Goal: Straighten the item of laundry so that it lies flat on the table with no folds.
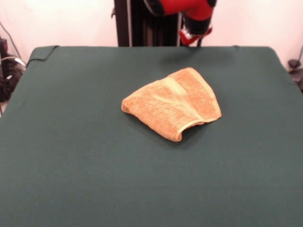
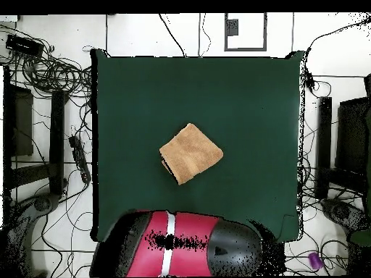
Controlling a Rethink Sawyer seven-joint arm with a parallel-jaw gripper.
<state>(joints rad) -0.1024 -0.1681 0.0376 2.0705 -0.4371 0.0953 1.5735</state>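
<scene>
The orange-tan terry towel (image 1: 173,101) lies folded over on itself near the middle of the dark green table (image 1: 71,165). A paler woven band runs across its top layer, and a folded edge curls up at its near side. In the overhead view the towel (image 2: 190,153) is a small diamond shape on the table (image 2: 253,94). The gripper (image 1: 195,35) hangs at the end of the red and black arm above the table's far edge, well behind the towel and apart from it. In the overhead view the arm (image 2: 181,245) hides the gripper.
The black pedestal column (image 1: 142,23) stands behind the table's far edge. Cables and dark equipment (image 2: 51,79) crowd the floor on both sides of the table. A small purple object (image 2: 314,260) lies on the floor off one corner.
</scene>
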